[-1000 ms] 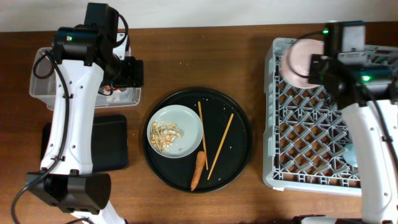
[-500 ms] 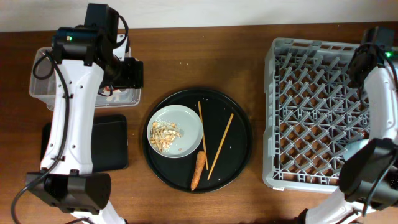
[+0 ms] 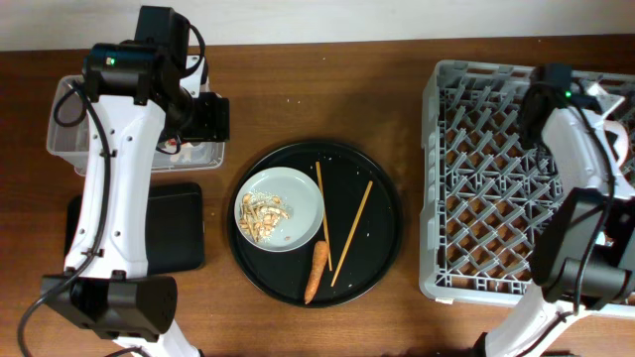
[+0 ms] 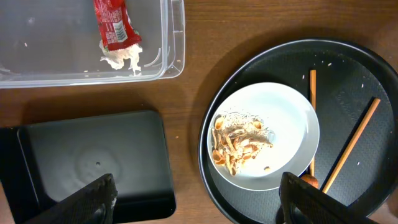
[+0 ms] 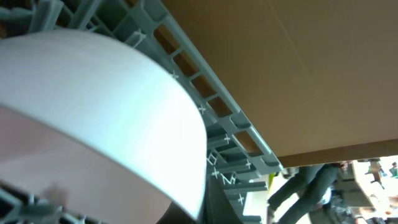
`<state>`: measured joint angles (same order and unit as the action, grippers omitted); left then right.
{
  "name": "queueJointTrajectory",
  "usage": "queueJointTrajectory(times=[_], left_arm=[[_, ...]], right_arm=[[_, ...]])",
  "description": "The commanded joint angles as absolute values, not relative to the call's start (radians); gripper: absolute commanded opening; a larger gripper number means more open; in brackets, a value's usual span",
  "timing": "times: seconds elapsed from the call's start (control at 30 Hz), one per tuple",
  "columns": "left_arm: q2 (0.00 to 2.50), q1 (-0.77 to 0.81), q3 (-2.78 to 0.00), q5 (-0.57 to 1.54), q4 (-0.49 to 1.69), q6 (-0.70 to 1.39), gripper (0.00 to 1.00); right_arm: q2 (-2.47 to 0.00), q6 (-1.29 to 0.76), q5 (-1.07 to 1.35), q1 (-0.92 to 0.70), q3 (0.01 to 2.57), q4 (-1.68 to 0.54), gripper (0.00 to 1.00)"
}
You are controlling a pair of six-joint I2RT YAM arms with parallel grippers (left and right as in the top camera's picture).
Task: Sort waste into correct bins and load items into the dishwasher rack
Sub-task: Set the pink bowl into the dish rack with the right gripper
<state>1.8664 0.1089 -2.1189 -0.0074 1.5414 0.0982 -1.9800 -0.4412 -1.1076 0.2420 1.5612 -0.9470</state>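
Observation:
My left gripper (image 4: 199, 205) is open and empty, hanging above the table between the shallow black tray (image 4: 93, 162) and the plate (image 4: 286, 118). The red-and-white wrapper (image 4: 115, 28) lies in the clear tub (image 4: 174, 37). The grey-blue plate (image 3: 301, 193) holds beige scraps (image 3: 263, 213). Two chopsticks (image 3: 322, 198) (image 3: 352, 230) and the carrot (image 3: 316, 270) lie beside it. My right gripper (image 5: 205, 205) is shut on the white bowl (image 5: 106, 106), held tilted over the far right of the dishwasher rack (image 3: 486, 198). The cup is hidden.
The plate, chopsticks and carrot all lie on a large round black tray (image 3: 382, 188) in the middle of the table. The clear tub (image 3: 64, 134) and the shallow black tray (image 3: 179, 233) lie at the left. My right arm (image 3: 580, 188) crosses the rack's right side.
My right arm has swung the bowl from the rack's far left corner to its far right side. The left arm has not moved.

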Motion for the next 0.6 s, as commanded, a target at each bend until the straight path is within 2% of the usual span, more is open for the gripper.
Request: queueJointTrajectory(times=[0.0, 0.07, 0.17, 0.23, 0.27, 0.33, 0.4, 0.43, 0.57], left_arm=[[1.856, 0.104, -2.129, 0.004, 1.546, 0.094, 0.83], [1.856, 0.102, -2.129, 0.004, 1.547, 0.094, 0.83], [1.856, 0.102, -2.129, 0.004, 1.546, 0.094, 0.83], [1.856, 0.102, -2.129, 0.004, 1.546, 0.094, 0.84], [1.856, 0.105, -2.129, 0.004, 1.547, 0.094, 0.84], [1.856, 0.102, -2.129, 0.004, 1.547, 0.094, 0.84], [1.856, 0.102, -2.129, 0.004, 1.549, 0.094, 0.84], [1.856, 0.102, -2.129, 0.004, 1.550, 0.094, 0.84], [1.856, 0.102, -2.129, 0.005, 1.559, 0.094, 0.84]], right_arm=[[-1.993, -0.447, -1.062, 0.206, 1.547, -0.976, 0.04], [-1.993, -0.448, -1.028, 0.194, 1.547, -1.023, 0.05], [-1.992, -0.457, -0.944, 0.190, 1.547, -1.110, 0.20], [-1.987, -0.463, -0.881, 0.190, 1.548, -1.142, 0.44], [-1.980, -0.462, -0.847, 0.190, 1.548, -1.161, 0.48], [-1.940, -0.462, -0.788, 0.190, 1.548, -1.188, 0.66], [-1.879, -0.461, -0.720, 0.190, 1.548, -1.201, 0.80], [-1.850, -0.461, -0.706, 0.190, 1.548, -1.199, 0.84], [-1.773, -0.462, -0.719, 0.192, 1.548, -1.161, 0.84]])
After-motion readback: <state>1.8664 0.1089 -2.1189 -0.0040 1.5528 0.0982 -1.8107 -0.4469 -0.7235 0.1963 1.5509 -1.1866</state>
